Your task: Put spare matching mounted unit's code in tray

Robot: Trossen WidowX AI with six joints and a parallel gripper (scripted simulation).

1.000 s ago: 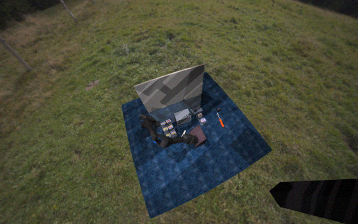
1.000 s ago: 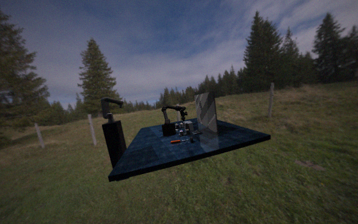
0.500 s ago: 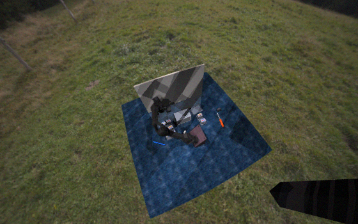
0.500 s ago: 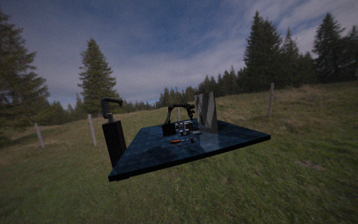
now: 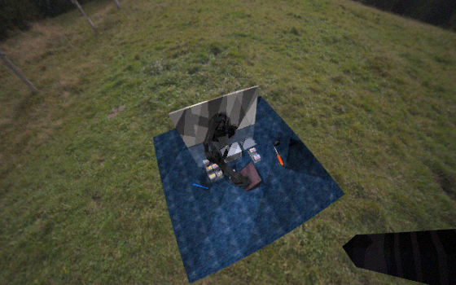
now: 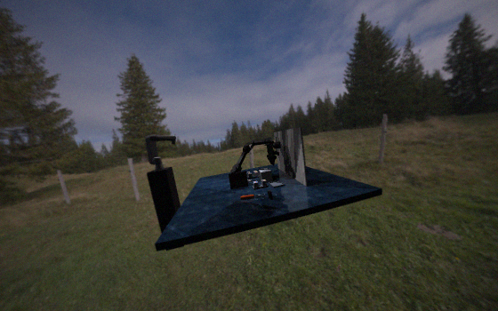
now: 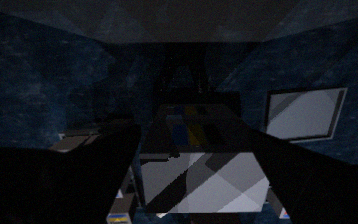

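The mounted unit (image 5: 233,151) (image 6: 266,174) is a grey box in the middle of the table. In the wrist view its pale top shows, and its dark back face (image 7: 225,135) carries blue, yellow and black patches; no finer marking can be read. My gripper (image 5: 233,129) (image 6: 271,162) (image 7: 194,132) is open and empty, above and behind the unit, pointing down. The grey tray (image 5: 248,143) (image 6: 277,184) (image 7: 302,115) lies to the right of the unit, empty. Spares with coloured labels stand left (image 5: 212,175) (image 7: 119,218) and right (image 5: 256,157) of the unit.
A tall grey panel (image 5: 240,106) (image 6: 291,153) stands behind the unit, close to the gripper. An orange-handled tool (image 5: 279,159) (image 6: 247,196) lies at the right, and a blue stick (image 5: 200,186) at the left. The blue table (image 5: 228,232) (image 6: 213,213) carries everything.
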